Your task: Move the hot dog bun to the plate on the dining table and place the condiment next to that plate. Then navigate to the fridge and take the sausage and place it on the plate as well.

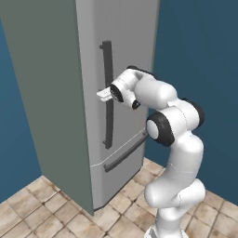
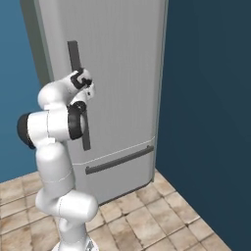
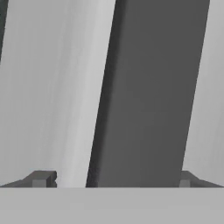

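I'm at the fridge [image 1: 100, 93], door shut, sausage presumably inside, unseen. My gripper [image 3: 112, 178] is spread wide, the 2 fingertips [image 3: 41, 179] straddling the vertical dark handle [image 3: 151, 92]. Best to centre on the bar, close squarely, then pull along the door's arc. Tiled floor [image 2: 162, 220] below, blue walls [image 2: 211, 98] around.

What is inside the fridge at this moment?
It cannot be seen: the fridge doors are closed. Only its grey front, the vertical dark handle and the lower drawer handle show. The open gripper is at the vertical handle.
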